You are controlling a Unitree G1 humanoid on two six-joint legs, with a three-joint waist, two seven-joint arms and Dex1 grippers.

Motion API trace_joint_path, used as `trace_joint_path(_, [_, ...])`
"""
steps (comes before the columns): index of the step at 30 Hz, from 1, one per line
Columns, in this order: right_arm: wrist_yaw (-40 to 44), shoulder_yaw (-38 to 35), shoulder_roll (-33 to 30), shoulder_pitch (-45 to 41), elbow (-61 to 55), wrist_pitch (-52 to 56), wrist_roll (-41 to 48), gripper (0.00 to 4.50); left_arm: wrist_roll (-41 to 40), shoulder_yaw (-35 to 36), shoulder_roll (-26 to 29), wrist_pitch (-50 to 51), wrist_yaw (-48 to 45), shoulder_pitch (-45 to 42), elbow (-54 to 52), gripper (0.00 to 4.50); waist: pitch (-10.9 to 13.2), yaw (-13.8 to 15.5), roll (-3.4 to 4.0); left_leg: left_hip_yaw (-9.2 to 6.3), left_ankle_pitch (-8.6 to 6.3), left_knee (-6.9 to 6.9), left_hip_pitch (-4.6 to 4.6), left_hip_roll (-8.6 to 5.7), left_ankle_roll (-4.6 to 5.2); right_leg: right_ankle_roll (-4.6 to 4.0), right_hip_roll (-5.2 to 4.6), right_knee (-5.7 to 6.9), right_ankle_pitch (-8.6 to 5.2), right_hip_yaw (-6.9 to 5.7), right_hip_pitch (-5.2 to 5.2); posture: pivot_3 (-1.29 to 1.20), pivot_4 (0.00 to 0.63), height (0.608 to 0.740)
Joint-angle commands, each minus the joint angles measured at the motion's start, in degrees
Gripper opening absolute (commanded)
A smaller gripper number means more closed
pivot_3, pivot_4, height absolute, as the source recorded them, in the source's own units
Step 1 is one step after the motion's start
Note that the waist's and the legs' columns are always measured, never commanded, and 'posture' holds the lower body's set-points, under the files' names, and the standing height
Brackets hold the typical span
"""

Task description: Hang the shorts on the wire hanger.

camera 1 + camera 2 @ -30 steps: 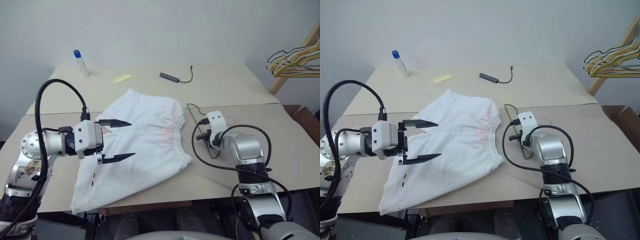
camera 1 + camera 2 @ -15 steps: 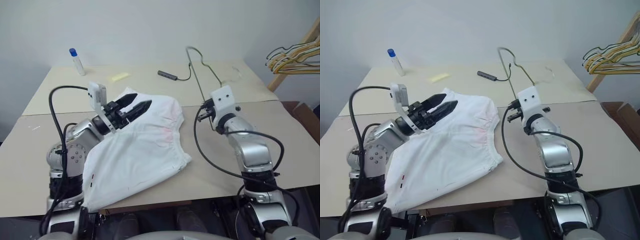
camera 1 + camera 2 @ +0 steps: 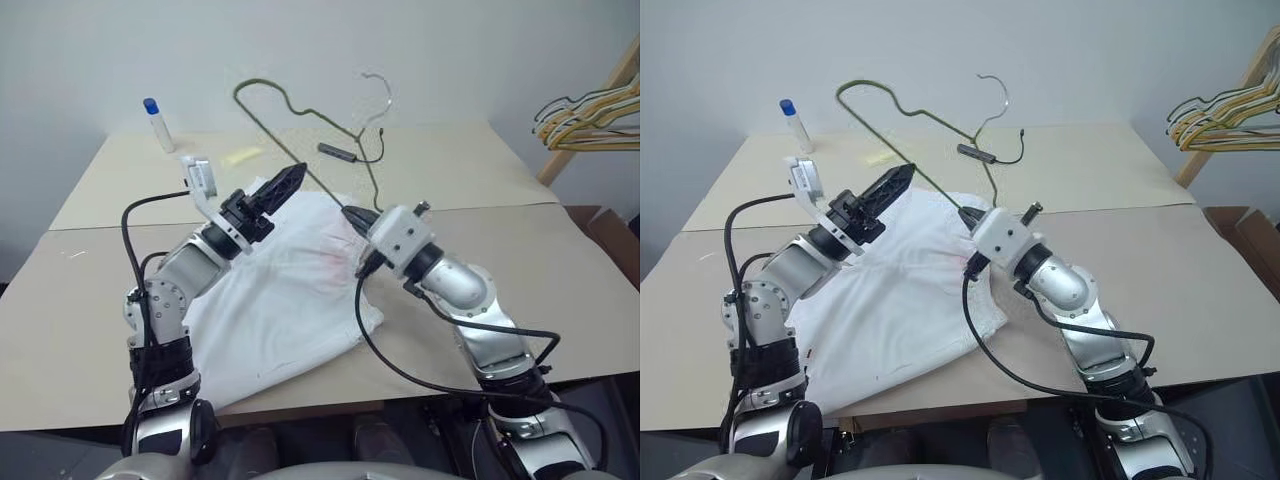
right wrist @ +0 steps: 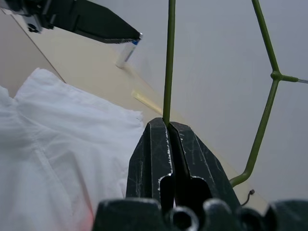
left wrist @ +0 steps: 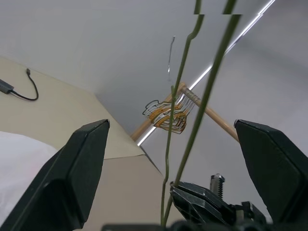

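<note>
Shorts (image 3: 280, 300): lying flat on the table (image 3: 560, 260), white, waistband end toward the middle, leg ends toward the left. Not on any hanger yet.

Wire hanger (image 3: 300, 110): up in the air above the shorts, tilted, hook (image 3: 995, 95) pointing up and back. Thin, olive green, bendy looking.

Right gripper (image 4: 168, 126): clenched tight on the hanger wire, pinching one thin bar near a corner. Just above the waistband of the shorts.

Left gripper (image 3: 280, 188): spread wide, grasping nothing. Pointing up at the hanger, with two hanger wires running up between its fingers (image 5: 72, 168) in the left wrist view. No touch to be seen.

Slip risk: pinched at one small spot only, so maybe a spin or a swing of the hanger in the grip.

Bump risk: open fingers so near the wire; a push could knock the hanger crooked or pull it loose.

Cloth risk: shorts loose and floppy; a drag from the right arm's cable (image 3: 375, 330), lying over the cloth, could bunch them or pull them off the near edge.

Nearby stuff: small white bottle with blue cap (image 3: 160, 125), yellow note (image 3: 245, 156), dark adapter with cord (image 3: 345, 153), all farther back and well apart. Bunch of yellow and dark hangers (image 3: 590, 115) off to the right on a wooden rack.
</note>
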Motion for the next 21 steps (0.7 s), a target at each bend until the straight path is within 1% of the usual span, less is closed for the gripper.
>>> trace_joint_path(1, [0.1,1.2,0.0,-0.2,-2.1,-3.2,-2.9,0.01,0.1,-1.5,-0.3,-1.6,0.3,-1.7,-3.2,4.5,0.0,0.0,0.0,0.0,0.0,0.0,0.0,0.0,0.0,0.0,0.0,0.0,0.0,0.0,0.0,-0.07,0.0,0.74])
trace_joint_path(3, [-0.2,1.5,0.4,0.0,-1.8,-3.7,-3.7,0.01,0.0,-1.6,-0.8,-2.5,0.4,-1.5,-3.5,4.5,0.0,0.0,0.0,0.01,0.0,0.0,0.01,0.0,0.0,0.0,0.0,0.0,0.0,0.0,0.01,-0.07,0.0,0.74])
trace_joint_path(6, [-0.5,1.5,0.8,0.2,-1.1,-4.4,-4.7,0.0,-0.3,-1.1,-1.6,-3.6,2.4,-1.5,-3.6,3.92,0.0,0.1,0.0,0.01,0.0,0.0,0.01,0.0,0.0,0.0,0.0,-0.01,0.0,0.0,0.01,-0.07,0.0,0.74])
trace_joint_path(12, [-1.6,1.4,2.0,0.1,0.4,-5.0,-6.7,0.0,-2.3,0.2,-2.5,-4.4,5.6,-1.8,-2.3,2.06,0.0,0.1,0.0,0.01,0.0,0.0,0.01,0.0,0.0,0.0,0.0,-0.02,0.0,0.01,0.02,-0.05,0.0,0.74])
trace_joint_path(14, [-1.6,1.5,2.4,0.1,0.8,-5.3,-7.1,0.0,-2.5,0.3,-2.3,-4.3,5.9,-1.9,-2.1,1.28,0.0,0.3,0.0,0.01,0.0,0.0,0.02,-0.01,-0.01,0.0,0.01,-0.01,0.0,0.01,0.02,-0.04,0.0,0.74])
trace_joint_path(16, [-1.7,1.7,2.9,0.1,1.1,-5.6,-7.4,0.0,-2.8,0.5,-2.4,-4.3,6.5,-1.9,-2.0,0.78,0.0,0.5,-0.01,0.01,0.0,0.0,0.02,-0.01,-0.01,0.0,0.01,-0.01,0.0,0.0,0.01,-0.03,0.0,0.74])
trace_joint_path(18, [-1.7,1.8,3.4,-0.2,1.5,-5.9,-7.7,0.0,-2.8,0.5,-2.3,-4.6,6.5,-1.7,-2.1,0.12,0.0,0.8,0.0,0.01,0.0,0.0,0.02,-0.01,-0.01,0.0,0.01,-0.01,0.0,0.01,0.02,-0.03,0.0,0.74])
trace_joint_path(19, [-1.7,1.7,3.6,-0.3,1.7,-6.1,-7.8,0.0,-2.8,0.5,-2.3,-4.7,6.6,-1.6,-2.2,0.05,0.0,1.0,-0.01,0.02,0.0,0.0,0.02,-0.01,0.0,0.0,0.01,-0.01,0.0,0.01,0.01,-0.02,0.0,0.74])
trace_joint_path(21, [-1.6,1.6,3.8,-0.5,2.1,-6.5,-8.2,0.0,-3.0,0.6,-2.4,-4.9,6.7,-1.4,-2.4,0.05,0.0,1.4,-0.01,0.02,0.0,0.0,0.02,-0.02,-0.01,0.0,0.01,-0.02,0.0,0.01,0.02,-0.02,0.0,0.74])
